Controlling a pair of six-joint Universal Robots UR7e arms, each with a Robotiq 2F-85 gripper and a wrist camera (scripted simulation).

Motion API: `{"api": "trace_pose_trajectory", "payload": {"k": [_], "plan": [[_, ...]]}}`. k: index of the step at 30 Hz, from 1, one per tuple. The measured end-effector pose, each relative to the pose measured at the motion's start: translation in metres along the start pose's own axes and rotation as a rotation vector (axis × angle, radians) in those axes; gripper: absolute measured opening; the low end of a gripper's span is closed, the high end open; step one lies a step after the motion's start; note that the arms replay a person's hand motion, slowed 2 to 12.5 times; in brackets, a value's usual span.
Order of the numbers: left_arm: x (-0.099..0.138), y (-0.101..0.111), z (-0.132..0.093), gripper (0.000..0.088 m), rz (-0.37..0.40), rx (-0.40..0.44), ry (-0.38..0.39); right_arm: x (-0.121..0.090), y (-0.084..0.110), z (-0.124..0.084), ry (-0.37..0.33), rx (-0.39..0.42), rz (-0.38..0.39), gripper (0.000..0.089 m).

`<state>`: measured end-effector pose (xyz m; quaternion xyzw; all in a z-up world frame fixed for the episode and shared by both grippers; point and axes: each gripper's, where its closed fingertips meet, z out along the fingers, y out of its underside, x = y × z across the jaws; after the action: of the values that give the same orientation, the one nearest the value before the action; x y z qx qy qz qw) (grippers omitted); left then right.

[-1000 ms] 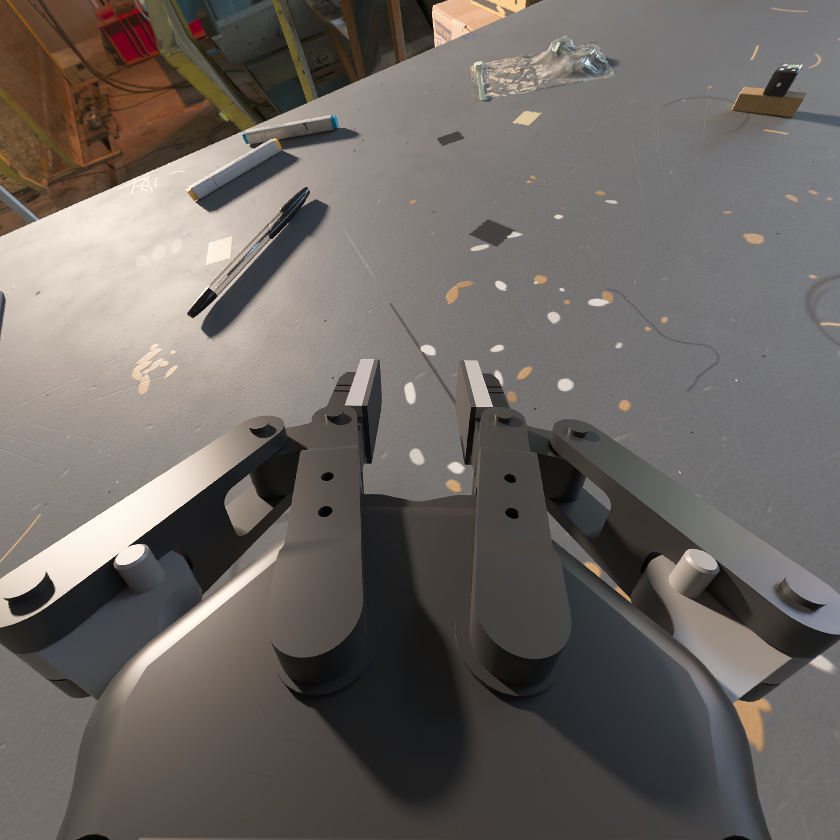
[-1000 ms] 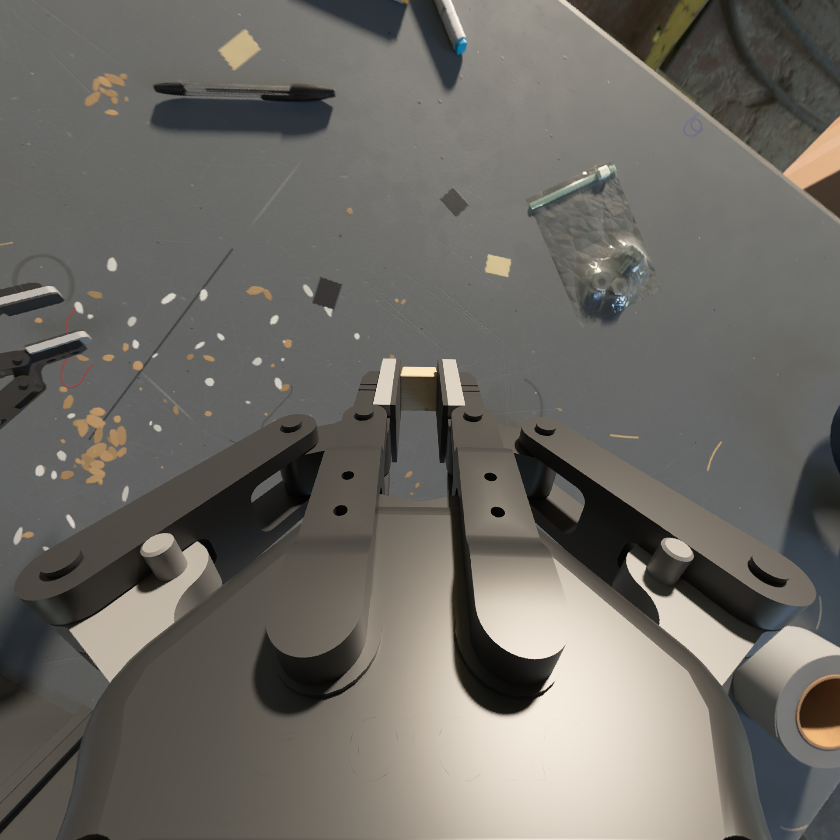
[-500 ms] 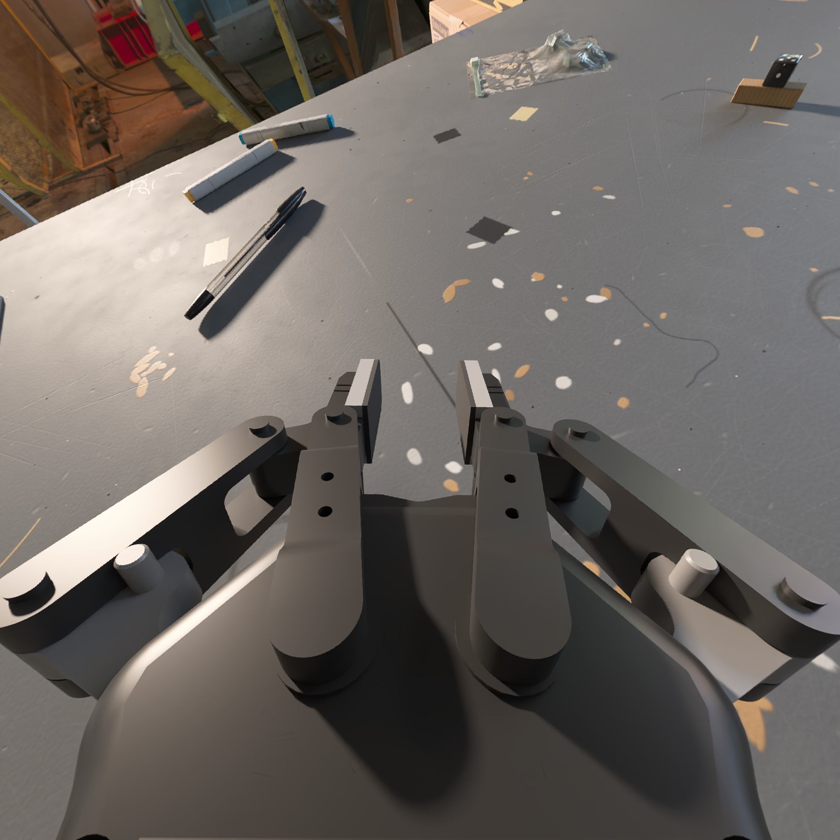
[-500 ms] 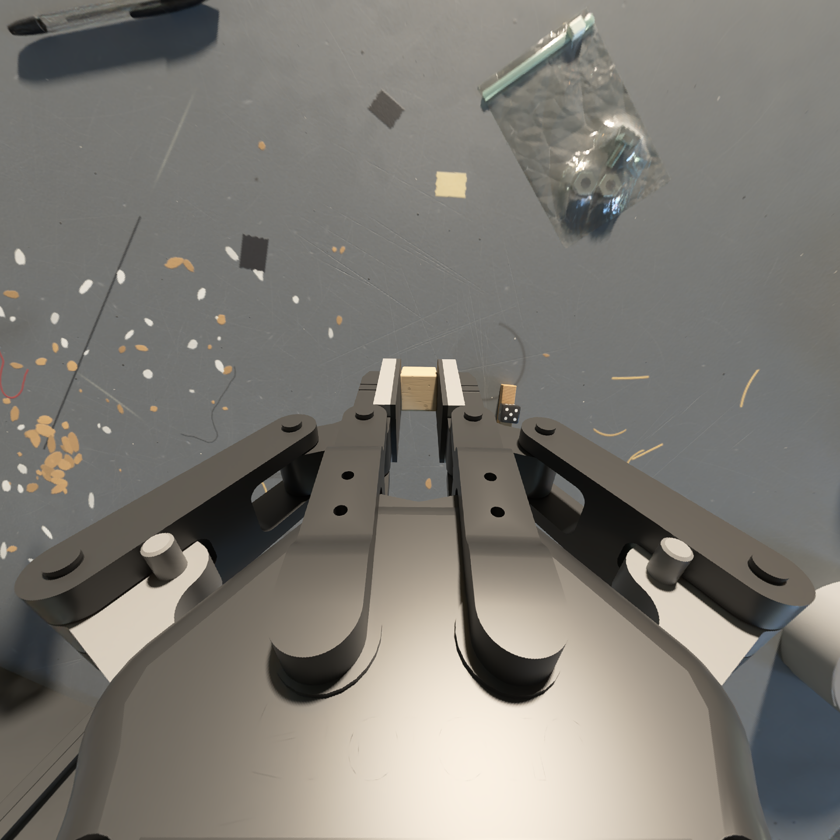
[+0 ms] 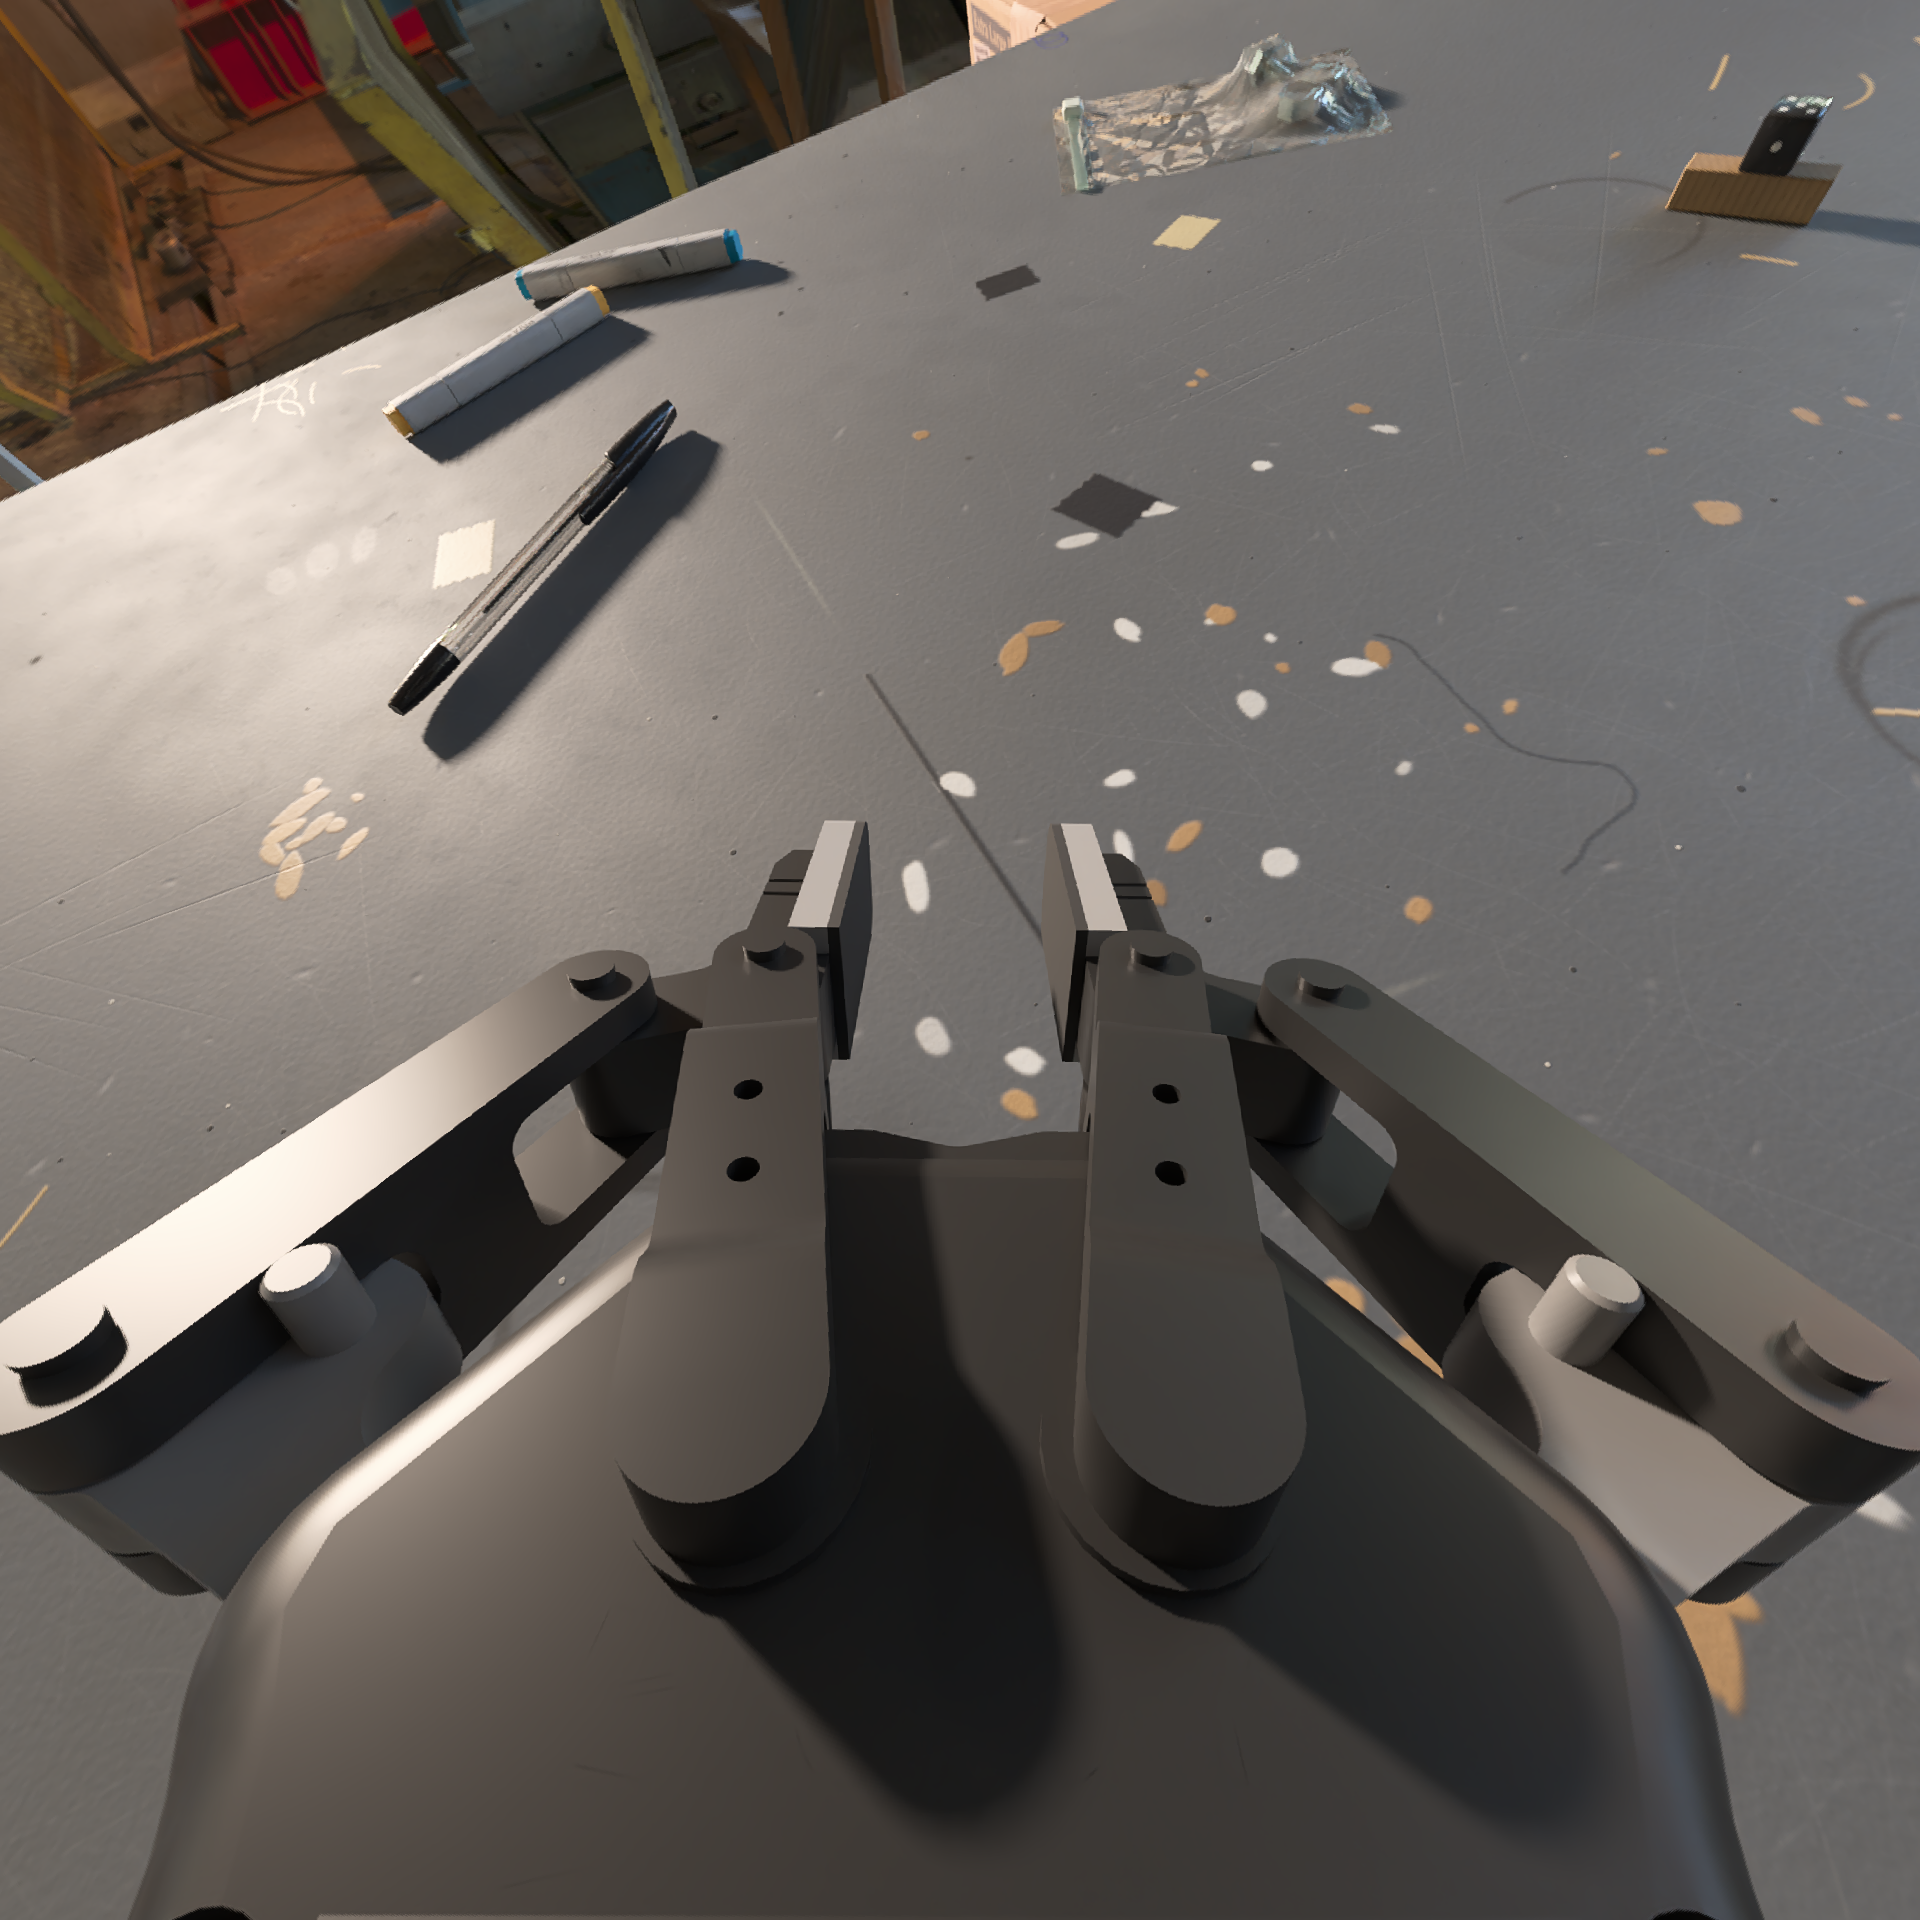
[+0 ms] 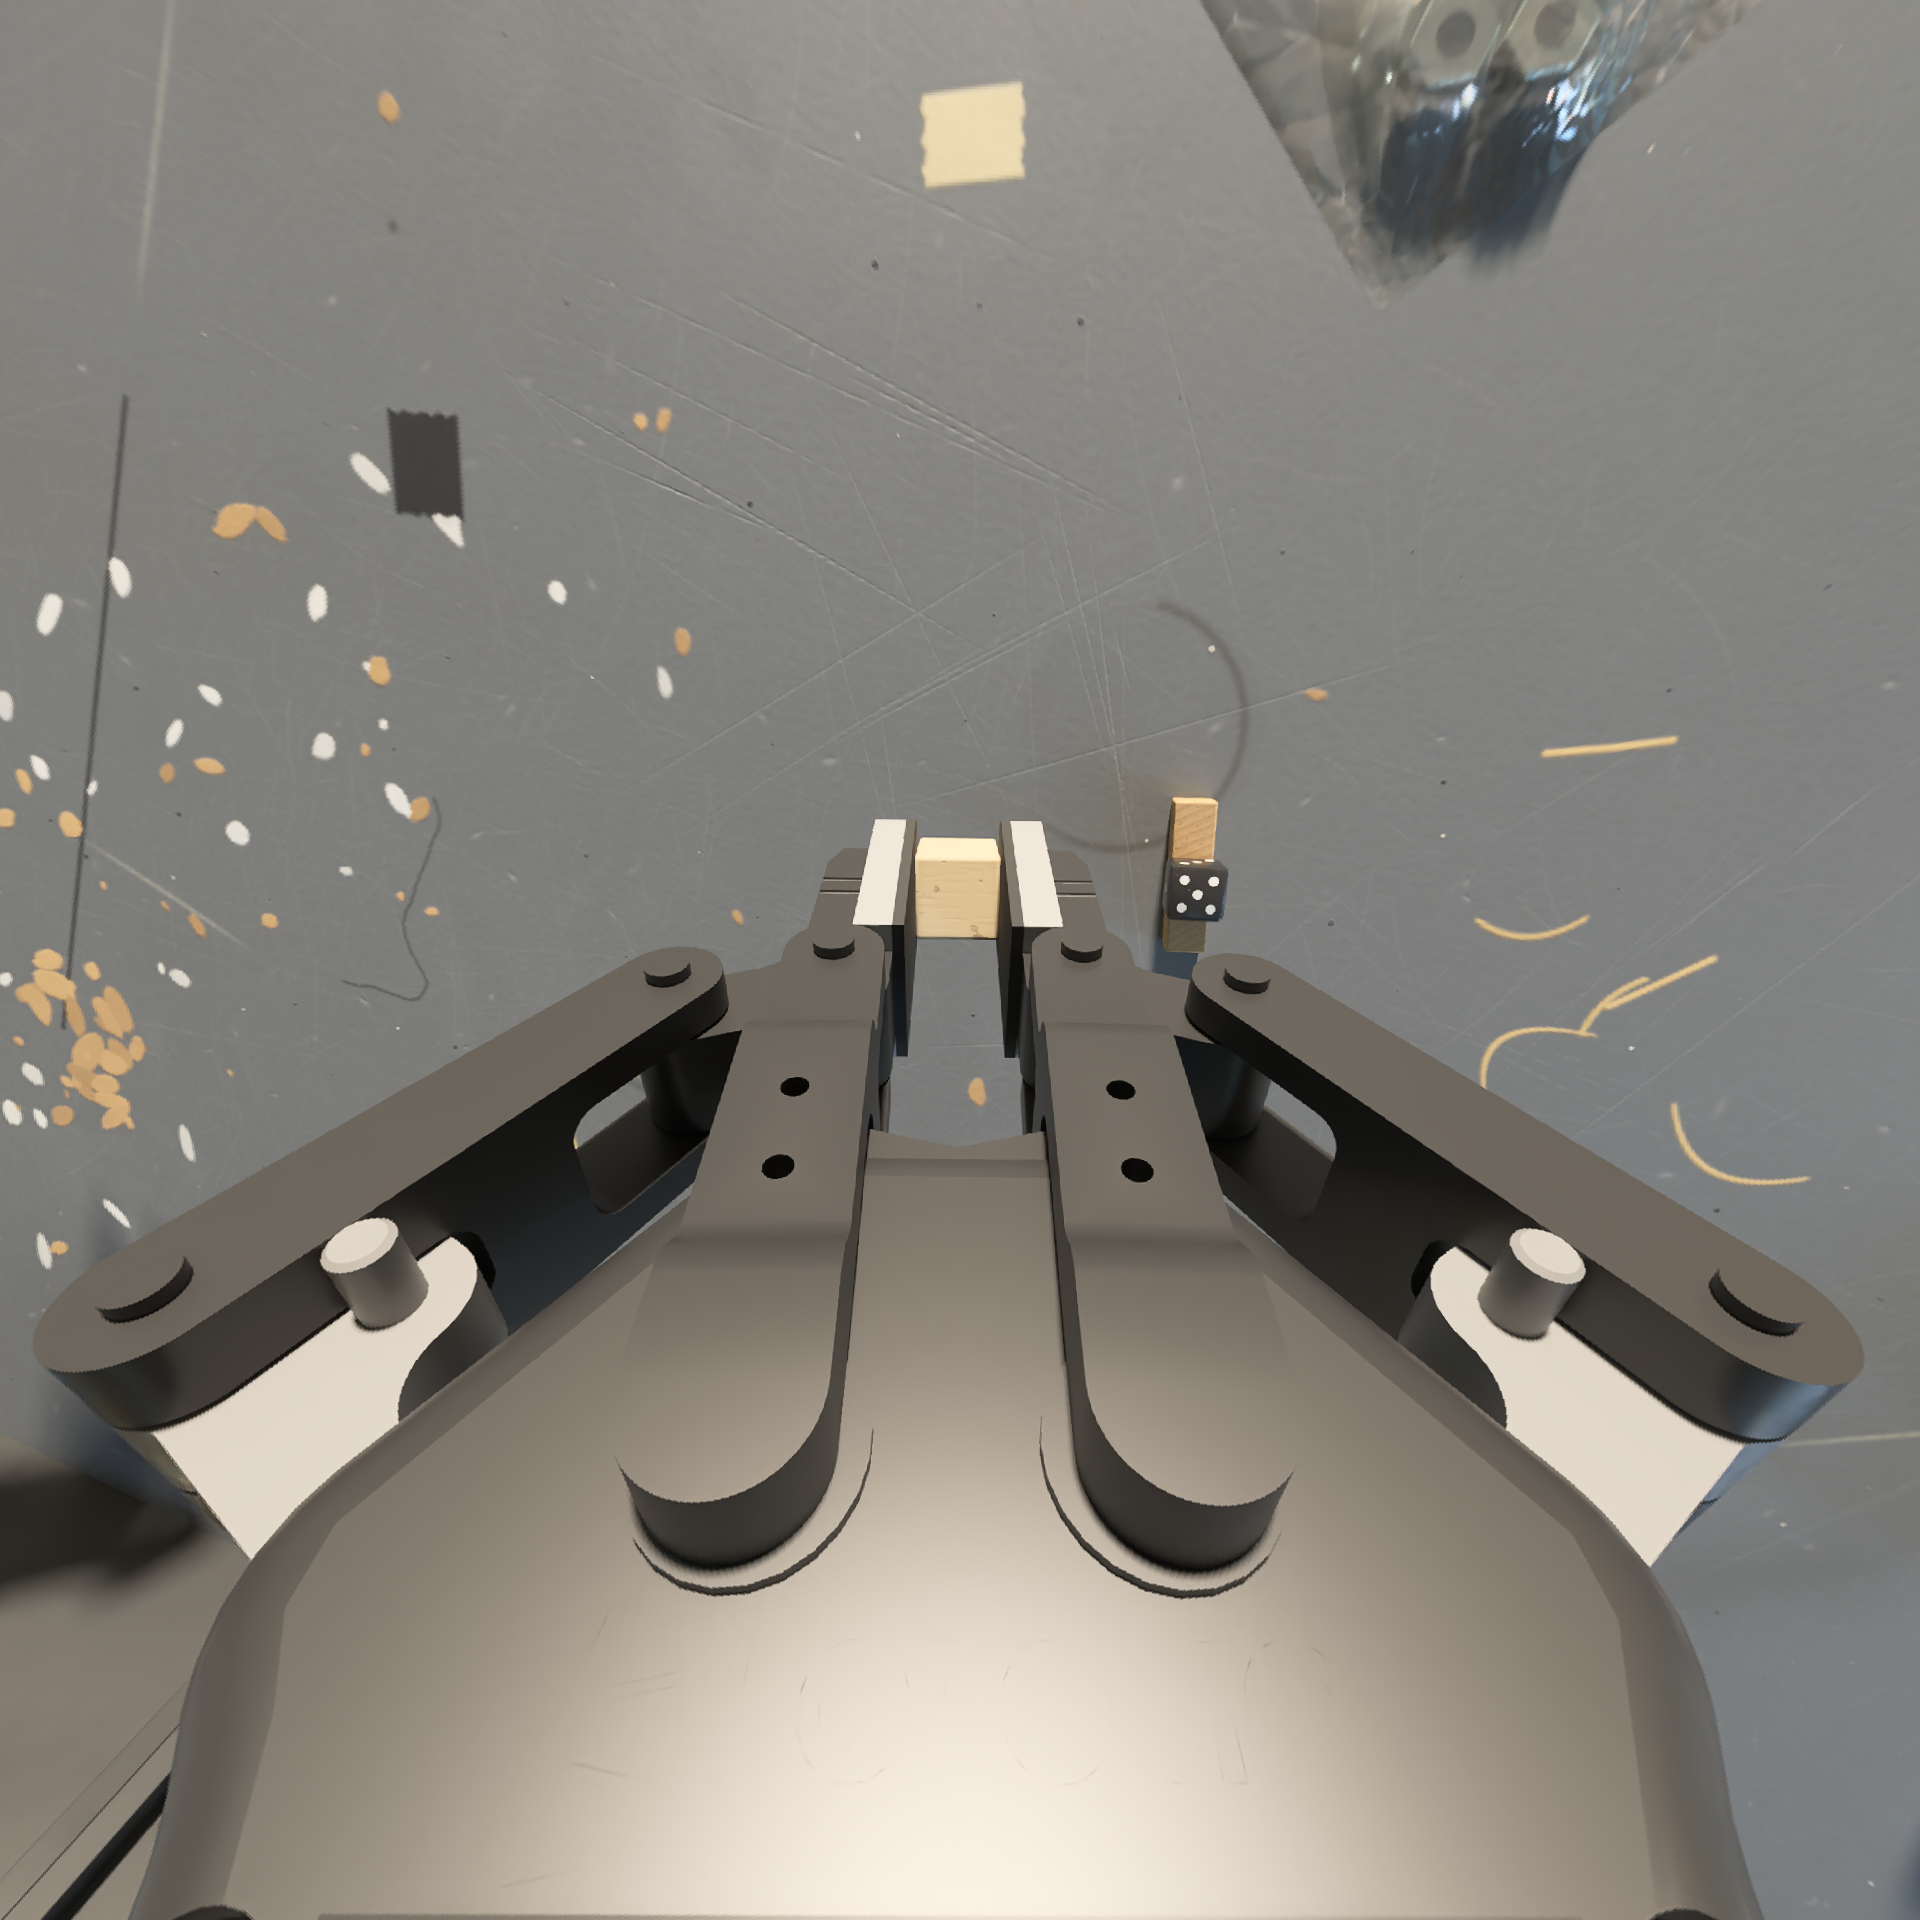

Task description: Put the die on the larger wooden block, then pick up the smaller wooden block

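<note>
My right gripper (image 6: 957,873) is shut on the smaller wooden block (image 6: 956,891), a pale cube held well above the table. Below and just to its right, the black die (image 6: 1196,891) with white pips sits on the larger wooden block (image 6: 1193,831), a tan slab lying on the grey table. In the left wrist view the same larger block (image 5: 1748,192) with the die (image 5: 1787,135) on it stands far off at the top right. My left gripper (image 5: 956,894) is open and empty, low over the table.
A clear bag of hardware (image 5: 1216,109) (image 6: 1496,125) lies near the table's far edge. Two markers (image 5: 629,262) (image 5: 499,358) and a black pen (image 5: 535,556) lie at the left. The table edge (image 5: 416,343) runs behind them. Tape scraps and paint flecks mark the surface.
My right gripper has swung and tilted down with the small block held; the bag slid to the view's top and the die on the larger block came into view. The left gripper barely moved.
</note>
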<state>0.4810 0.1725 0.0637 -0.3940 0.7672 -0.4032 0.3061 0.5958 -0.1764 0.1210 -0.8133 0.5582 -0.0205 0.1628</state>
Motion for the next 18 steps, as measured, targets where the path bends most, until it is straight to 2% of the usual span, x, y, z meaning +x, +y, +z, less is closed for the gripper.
{"api": "trace_pose_trajectory", "payload": {"k": [8,18], "plan": [[0.001,0.002,0.001,0.0303,0.002,-0.007,0.004,0.011,0.012,0.027,-0.012,-0.056,0.027,0.0139],[0.003,0.002,0.002,0.0303,0.010,-0.012,0.007,0.017,0.018,0.050,-0.011,-0.091,0.038,0.0139]]}}
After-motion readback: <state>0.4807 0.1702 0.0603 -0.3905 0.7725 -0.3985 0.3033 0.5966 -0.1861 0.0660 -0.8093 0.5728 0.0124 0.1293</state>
